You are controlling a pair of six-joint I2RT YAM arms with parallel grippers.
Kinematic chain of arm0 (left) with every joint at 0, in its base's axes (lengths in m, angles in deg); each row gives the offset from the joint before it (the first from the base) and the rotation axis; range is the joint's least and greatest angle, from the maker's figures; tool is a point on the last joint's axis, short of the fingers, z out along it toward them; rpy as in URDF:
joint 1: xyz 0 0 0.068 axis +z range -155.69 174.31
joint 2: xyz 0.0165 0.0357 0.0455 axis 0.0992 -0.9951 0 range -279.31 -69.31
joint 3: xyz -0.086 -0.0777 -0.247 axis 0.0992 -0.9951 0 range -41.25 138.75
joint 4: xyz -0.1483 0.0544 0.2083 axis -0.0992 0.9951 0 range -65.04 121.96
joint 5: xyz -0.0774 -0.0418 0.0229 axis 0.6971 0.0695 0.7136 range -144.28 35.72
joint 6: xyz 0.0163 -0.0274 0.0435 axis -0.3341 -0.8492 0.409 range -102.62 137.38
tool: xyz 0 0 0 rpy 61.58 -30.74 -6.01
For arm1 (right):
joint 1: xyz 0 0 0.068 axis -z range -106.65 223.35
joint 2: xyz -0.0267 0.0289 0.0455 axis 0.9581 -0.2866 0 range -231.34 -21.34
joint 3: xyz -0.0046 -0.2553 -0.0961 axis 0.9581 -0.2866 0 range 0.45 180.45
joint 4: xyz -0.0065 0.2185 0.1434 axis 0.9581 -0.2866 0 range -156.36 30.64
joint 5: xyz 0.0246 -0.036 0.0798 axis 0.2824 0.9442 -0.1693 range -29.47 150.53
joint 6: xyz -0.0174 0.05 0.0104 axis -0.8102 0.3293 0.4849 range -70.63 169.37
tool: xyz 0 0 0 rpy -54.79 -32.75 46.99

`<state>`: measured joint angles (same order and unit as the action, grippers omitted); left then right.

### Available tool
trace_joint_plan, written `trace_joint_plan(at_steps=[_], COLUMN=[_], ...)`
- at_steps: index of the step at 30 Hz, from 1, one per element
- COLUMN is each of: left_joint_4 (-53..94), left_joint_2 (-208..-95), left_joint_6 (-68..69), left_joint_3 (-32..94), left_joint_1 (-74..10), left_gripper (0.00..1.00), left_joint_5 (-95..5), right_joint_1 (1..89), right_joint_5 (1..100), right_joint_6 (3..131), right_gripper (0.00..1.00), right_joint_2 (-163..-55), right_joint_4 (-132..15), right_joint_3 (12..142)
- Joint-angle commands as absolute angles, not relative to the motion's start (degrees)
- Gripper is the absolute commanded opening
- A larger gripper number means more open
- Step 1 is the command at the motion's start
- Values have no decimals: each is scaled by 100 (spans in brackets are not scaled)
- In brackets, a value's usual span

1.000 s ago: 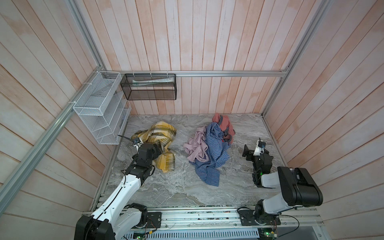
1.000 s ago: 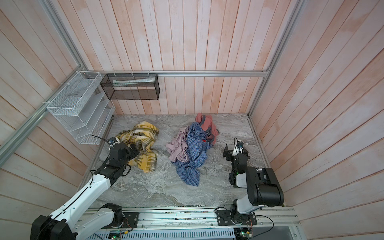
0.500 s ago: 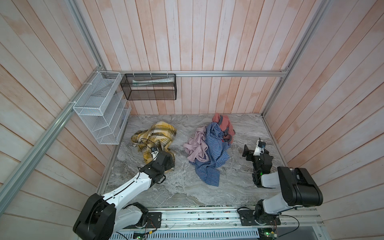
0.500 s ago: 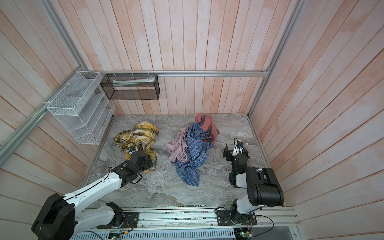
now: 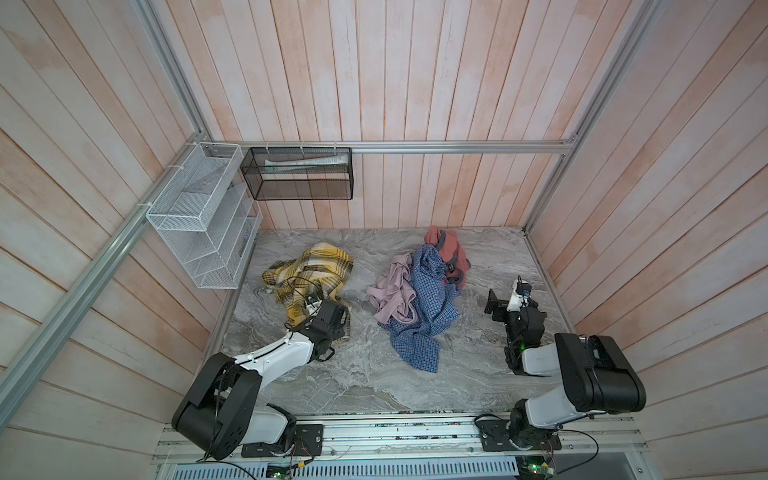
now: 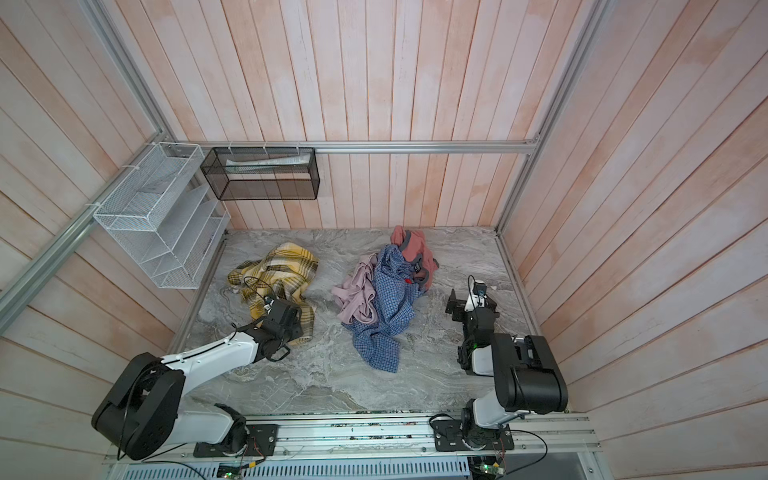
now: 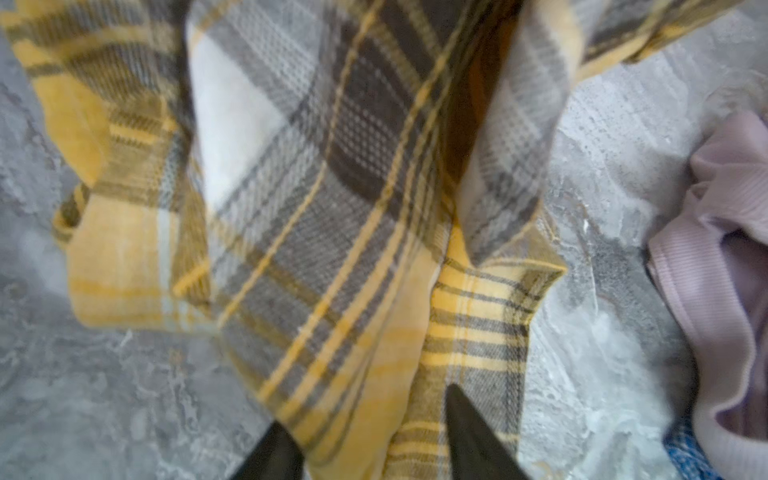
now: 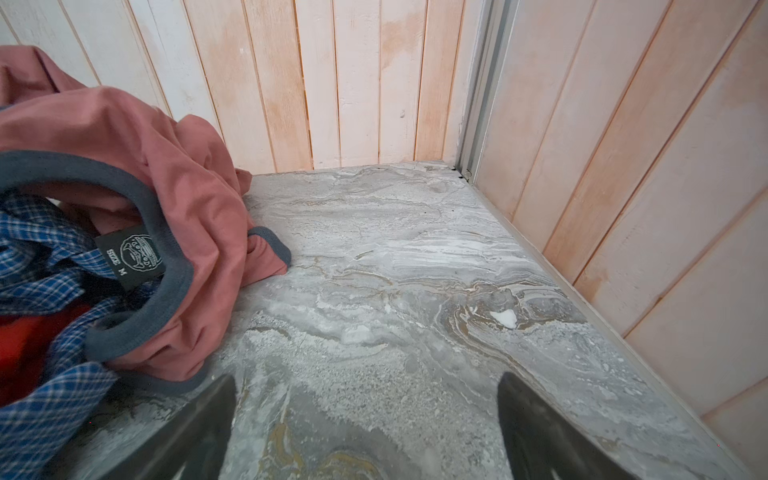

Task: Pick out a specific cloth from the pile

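Mustard-yellow plaid with dark grey and white stripes, that's the cloth (image 5: 309, 270). It lies crumpled on the left half of the grey marble-look tabletop (image 5: 374, 386), well apart from the pile (image 5: 419, 299) in the middle. In both top views its long axis runs roughly far-to-near. The far end is bunched wide, one corner flops out to the left, and the near end narrows to a strip under the left gripper (image 5: 332, 318).

The left wrist view shows a soft, loose weave with a stitched hem. A fold of it sits right between the two dark pointed fingers (image 7: 478, 436), which are still about half open and closing, so that gripper isn't clamped on the cloth yet. It's a bit blurry up close though.

The pile is a floppy heap:
- a pale pink ribbed garment (image 5: 395, 291) on its left
- a blue small-checked shirt (image 5: 430, 307) draped over the middle, with a tail pointing toward the near edge
- a salmon-red top (image 8: 158, 166) with grey trim and a black size tag at the far right

The right gripper (image 8: 365, 386) hangs just above bare tabletop beside the salmon top. Its jaws are spread wide and it's holding nothing.

The walls are pinkish-white wooden planks. A white wire rack (image 5: 199, 216) hangs on the left and a black mesh basket (image 5: 299, 174) on the far wall.
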<state>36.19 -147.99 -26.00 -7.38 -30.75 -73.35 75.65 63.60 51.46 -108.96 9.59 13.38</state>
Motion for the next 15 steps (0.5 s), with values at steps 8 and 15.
trace_joint_plan(at_steps=[8,15], left_joint_4=[3245,3586], left_joint_2=[-14657,-13944], left_joint_6=[-1815,-1515], left_joint_3=[-340,-215], left_joint_1=[-2520,-2525], left_gripper=[8,0], left_joint_5=[-7074,-7397], right_joint_1=[7590,7590], right_joint_5=[6307,6312], right_joint_6=[5175,5176], right_gripper=[98,98], right_joint_2=[-10818,-10818], right_joint_4=[927,921], right_joint_3=[1442,1446])
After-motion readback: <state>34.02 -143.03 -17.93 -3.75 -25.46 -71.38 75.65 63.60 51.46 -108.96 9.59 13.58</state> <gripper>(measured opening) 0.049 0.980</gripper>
